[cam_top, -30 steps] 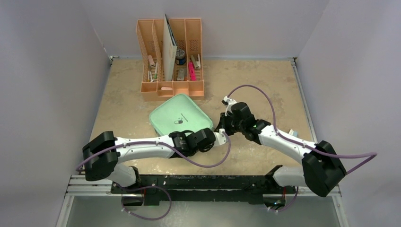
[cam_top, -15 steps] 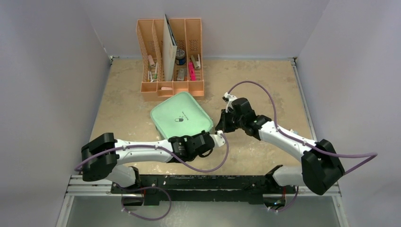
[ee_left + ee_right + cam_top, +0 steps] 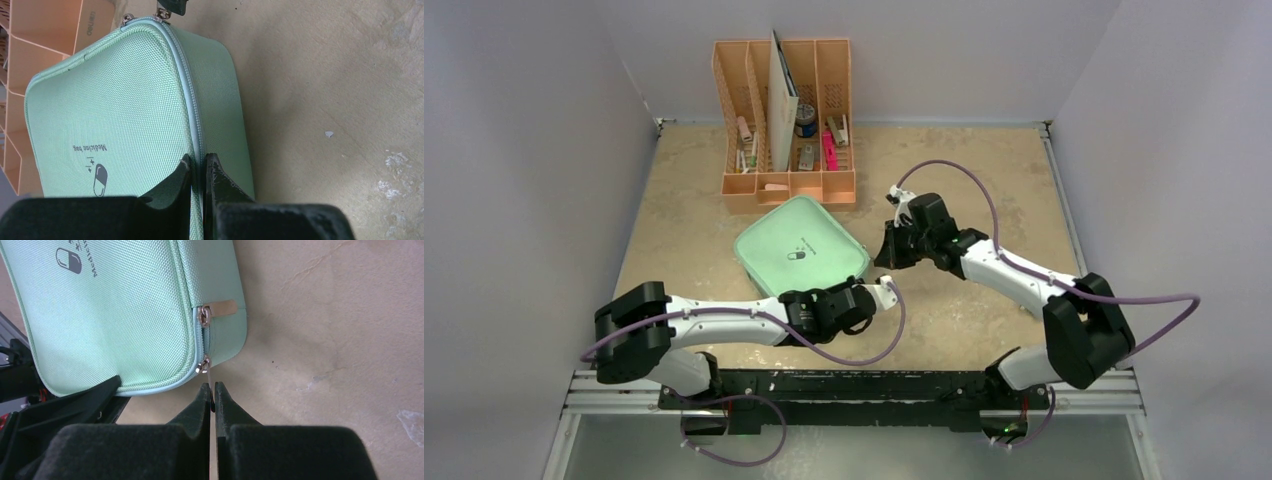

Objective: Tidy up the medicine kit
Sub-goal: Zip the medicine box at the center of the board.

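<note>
I see my left end effector clenched on the medicine kit along its zip seam. On the right wrist view, my right end effector pinches the zipper pull at the kit's corner. From above, the kit lies closed on the tabletop, just before the peach organizer.

Mint-green woven medicine kit (dark pill logo, silver zip pull), peach-orange slotted organizer, mottled beige table
</note>
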`<state>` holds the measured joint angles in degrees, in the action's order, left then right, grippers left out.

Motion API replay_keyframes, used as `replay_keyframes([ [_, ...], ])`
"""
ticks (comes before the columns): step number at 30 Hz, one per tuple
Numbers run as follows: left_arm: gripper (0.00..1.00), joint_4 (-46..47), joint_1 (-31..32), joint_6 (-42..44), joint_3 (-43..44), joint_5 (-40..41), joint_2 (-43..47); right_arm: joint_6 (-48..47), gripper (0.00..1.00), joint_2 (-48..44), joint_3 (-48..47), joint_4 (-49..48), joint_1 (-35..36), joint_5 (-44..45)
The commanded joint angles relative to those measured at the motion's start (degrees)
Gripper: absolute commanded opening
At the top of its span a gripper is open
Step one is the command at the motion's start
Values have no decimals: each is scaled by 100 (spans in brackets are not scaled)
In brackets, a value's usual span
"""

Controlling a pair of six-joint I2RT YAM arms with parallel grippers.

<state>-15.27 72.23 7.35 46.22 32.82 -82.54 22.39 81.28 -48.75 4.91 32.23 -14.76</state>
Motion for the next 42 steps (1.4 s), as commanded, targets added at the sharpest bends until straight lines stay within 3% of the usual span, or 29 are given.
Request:
replay_keyframes([
  [1,0,-882,323,-326,-244,-482,1,-251,0,150,-426,-748,-367,844],
  [17,0,-893,468,-237,-236,-523,-129,-904,1,613,-595,-1494,-658,439],
  [23,0,-872,511,-218,-240,-733,27,-992,8,1003,-675,-2091,-683,100],
  [31,0,-813,529,-167,-262,-820,116,-1020,10,1316,-932,-2290,-684,-180],
  [33,0,-770,529,-195,-247,-812,122,-1005,0,1321,-935,-2318,-687,-244],
  [42,0,-690,529,-358,331,-950,126,-717,0,703,-268,-2136,-768,147],
])
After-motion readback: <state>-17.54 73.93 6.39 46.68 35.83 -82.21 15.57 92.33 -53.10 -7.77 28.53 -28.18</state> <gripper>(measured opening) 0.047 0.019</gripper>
